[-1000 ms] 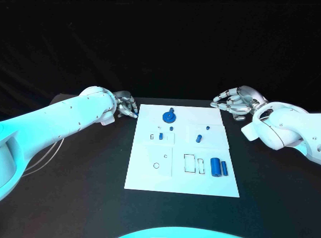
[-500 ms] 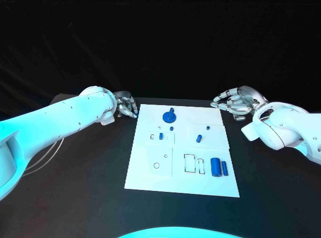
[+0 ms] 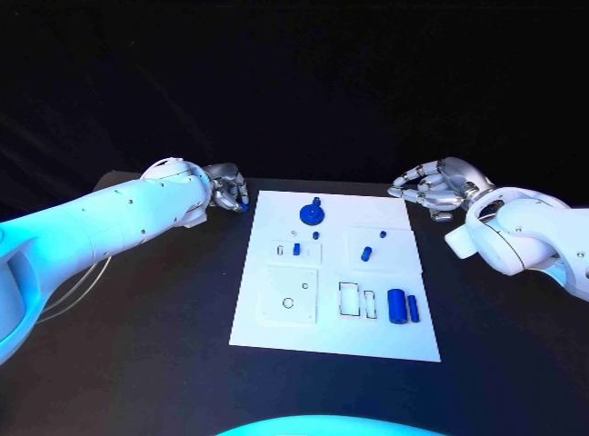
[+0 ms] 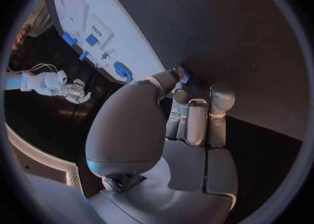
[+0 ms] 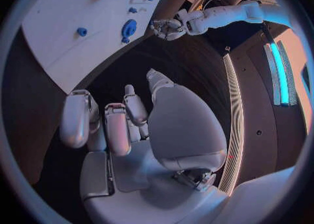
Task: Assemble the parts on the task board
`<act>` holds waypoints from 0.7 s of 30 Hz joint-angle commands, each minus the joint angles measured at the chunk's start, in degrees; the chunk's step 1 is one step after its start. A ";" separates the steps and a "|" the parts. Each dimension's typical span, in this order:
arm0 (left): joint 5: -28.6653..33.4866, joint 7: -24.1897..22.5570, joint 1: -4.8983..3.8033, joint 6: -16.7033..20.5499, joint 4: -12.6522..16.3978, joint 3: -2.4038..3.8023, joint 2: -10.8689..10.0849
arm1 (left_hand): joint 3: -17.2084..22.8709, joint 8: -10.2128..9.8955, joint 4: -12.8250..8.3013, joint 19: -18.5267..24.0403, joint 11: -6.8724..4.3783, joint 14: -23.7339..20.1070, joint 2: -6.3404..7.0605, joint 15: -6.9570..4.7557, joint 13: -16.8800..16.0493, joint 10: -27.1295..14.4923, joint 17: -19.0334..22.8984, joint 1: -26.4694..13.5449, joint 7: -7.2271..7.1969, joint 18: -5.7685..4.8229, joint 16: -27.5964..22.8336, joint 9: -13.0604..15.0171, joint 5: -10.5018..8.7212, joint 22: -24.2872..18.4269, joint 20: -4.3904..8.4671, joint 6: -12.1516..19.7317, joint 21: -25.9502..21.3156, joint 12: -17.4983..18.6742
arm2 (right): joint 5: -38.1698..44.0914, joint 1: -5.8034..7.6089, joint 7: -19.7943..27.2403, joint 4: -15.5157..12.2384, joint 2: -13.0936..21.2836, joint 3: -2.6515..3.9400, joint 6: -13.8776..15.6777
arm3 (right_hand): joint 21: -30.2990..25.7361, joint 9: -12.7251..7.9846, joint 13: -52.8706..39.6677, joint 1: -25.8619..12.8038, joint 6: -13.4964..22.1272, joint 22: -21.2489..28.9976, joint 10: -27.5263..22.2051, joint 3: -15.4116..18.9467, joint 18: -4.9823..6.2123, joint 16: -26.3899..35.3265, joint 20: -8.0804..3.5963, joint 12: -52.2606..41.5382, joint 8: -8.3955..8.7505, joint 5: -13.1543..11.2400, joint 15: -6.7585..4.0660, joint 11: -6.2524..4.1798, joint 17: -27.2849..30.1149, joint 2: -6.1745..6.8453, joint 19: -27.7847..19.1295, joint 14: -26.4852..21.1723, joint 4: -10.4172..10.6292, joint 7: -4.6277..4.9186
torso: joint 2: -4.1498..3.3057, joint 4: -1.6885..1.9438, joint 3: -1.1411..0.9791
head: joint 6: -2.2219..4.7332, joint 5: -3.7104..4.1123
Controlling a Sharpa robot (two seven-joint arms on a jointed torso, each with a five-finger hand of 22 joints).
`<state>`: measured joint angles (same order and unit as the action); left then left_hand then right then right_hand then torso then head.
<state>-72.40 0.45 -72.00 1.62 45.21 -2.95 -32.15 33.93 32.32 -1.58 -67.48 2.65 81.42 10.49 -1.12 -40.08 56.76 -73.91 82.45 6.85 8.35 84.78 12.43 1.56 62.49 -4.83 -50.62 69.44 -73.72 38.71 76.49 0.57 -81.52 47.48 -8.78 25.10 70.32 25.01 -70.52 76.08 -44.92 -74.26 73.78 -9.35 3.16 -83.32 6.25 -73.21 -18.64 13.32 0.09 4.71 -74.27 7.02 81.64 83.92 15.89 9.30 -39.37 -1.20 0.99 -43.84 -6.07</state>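
White task board (image 3: 334, 318), blue parts (image 3: 395, 305)

1. The room is dim; the backdrop behind the desk (image 3: 137, 363) is almost black.
2. Cyan-tinted light falls on the white arms and the task board (image 3: 334, 341), the brightest surfaces.
3. Both wrist views are fisheye circles in dark frames, so straight edges bend.
4. A bright cyan strip glows at the right wrist view's rim.

no readable text, labels, numbers or signs anywhere
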 commanded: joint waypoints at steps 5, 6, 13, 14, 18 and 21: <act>-0.89 -2.31 0.05 3.08 1.15 -0.20 -0.47 | 2.30 2.35 -1.05 -3.54 -0.59 1.71 0.22 -0.12 -2.37 2.21 -2.52 0.00 -0.20 -1.83 1.65 1.55 1.29 2.44 0.17 -1.56 2.26 -1.26 | 0.07 -0.03 0.08 -0.17 0.08 0.01 -0.05 | -1.26 0.49 0.19 -2.10 0.37 -5.20 -0.33 -0.97 1.29 0.40 -0.37 0.24 -1.10 0.90 -0.15 -0.36 -4.47 0.27 -0.25 3.22 0.55 -0.12 | 0.01 -0.01 0.02 | 0.07 -0.21; -0.85 -2.52 0.07 3.31 1.33 -0.21 -0.59 | 2.41 2.51 -1.16 -3.62 -0.63 1.78 0.25 -0.16 -2.72 2.52 -2.59 -0.09 -0.24 -1.85 1.68 1.67 1.29 2.56 0.21 -1.68 2.38 -1.39 | 0.07 -0.03 0.08 -0.18 0.09 0.01 -0.05 | -1.26 0.49 0.19 -2.10 0.37 -5.20 -0.33 -0.97 1.29 0.40 -0.37 0.24 -1.10 0.90 -0.15 -0.36 -4.47 0.27 -0.25 3.22 0.55 -0.12 | 0.02 -0.03 0.01 | 0.08 -0.26; 0.28 -3.28 0.40 3.02 3.58 -0.23 -1.91 | 2.97 3.62 -1.69 -4.36 -0.99 2.34 0.37 -0.46 -5.52 4.75 -3.39 -0.87 -0.55 -2.06 1.91 2.55 1.29 3.65 0.44 -2.54 3.31 -2.43 | 0.07 -0.03 0.10 -0.22 0.18 0.01 -0.05 | -1.26 0.49 0.19 -2.10 0.37 -5.20 -0.33 -0.97 1.29 0.40 -0.37 0.24 -1.10 0.90 -0.15 -0.36 -4.47 0.27 -0.25 3.22 0.55 -0.12 | 0.02 -0.05 -0.02 | 0.13 -0.33; 0.45 -3.30 0.48 2.87 3.96 -0.23 -2.13 | 2.99 3.67 -1.70 -4.38 -1.00 2.36 0.37 -0.48 -5.62 4.82 -3.41 -0.93 -0.56 -2.07 1.92 2.60 1.29 3.68 0.45 -2.57 3.33 -2.46 | 0.07 -0.03 0.10 -0.23 0.20 0.01 -0.06 | -1.26 0.49 0.19 -2.10 0.37 -5.20 -0.33 -0.97 1.29 0.40 -0.37 0.24 -1.10 0.90 -0.15 -0.36 -4.47 0.27 -0.25 3.22 0.55 -0.12 | 0.03 -0.04 -0.02 | 0.14 -0.30; 0.96 -3.54 0.81 3.22 5.50 -0.11 -3.14 | 3.07 3.82 -1.64 -4.38 -1.02 2.41 0.35 -0.52 -5.89 5.02 -3.46 -1.34 -0.60 -2.07 1.93 2.77 1.30 3.72 0.50 -2.64 3.37 -2.54 | 0.07 -0.03 0.09 -0.26 0.25 0.01 -0.07 | -1.26 0.49 0.19 -2.10 0.37 -5.20 -0.33 -0.97 1.29 0.40 -0.37 0.24 -1.10 0.90 -0.15 -0.36 -4.47 0.27 -0.25 3.22 0.55 -0.12 | 0.01 -0.02 0.02 | 0.17 -0.26; 1.53 -3.62 0.95 4.80 6.02 -0.02 -3.68 | 3.63 4.05 -1.81 -4.50 -1.17 2.57 0.00 -0.62 -7.28 5.97 -3.73 -1.35 -0.71 -2.10 1.99 3.02 1.32 3.91 0.59 -2.83 3.54 -2.95 | 0.07 -0.03 0.08 -0.26 0.28 0.01 -0.06 | -1.26 0.49 0.19 -2.10 0.37 -5.20 -0.33 -0.97 1.29 0.40 -0.37 0.24 -1.10 0.90 -0.15 -0.36 -4.47 0.27 -0.25 3.22 0.55 -0.12 | 0.03 -0.03 0.05 | 0.26 -0.28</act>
<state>-71.27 -3.00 -71.09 5.55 50.90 -3.06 -35.71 35.35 35.16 -3.00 -71.16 2.06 83.26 10.50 -1.53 -46.33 60.87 -73.93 82.38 6.13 8.33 85.65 14.35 1.56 65.27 -4.42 -52.95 72.11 -75.72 38.71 76.49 0.58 -81.67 47.73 -8.78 25.11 70.32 25.01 -70.52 76.07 -44.92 -74.26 73.78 -9.35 3.16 -83.32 6.24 -73.21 -18.64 13.32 0.09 4.71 -74.27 7.02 81.64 83.92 15.89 9.30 -39.35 -1.24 0.99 -43.66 -6.34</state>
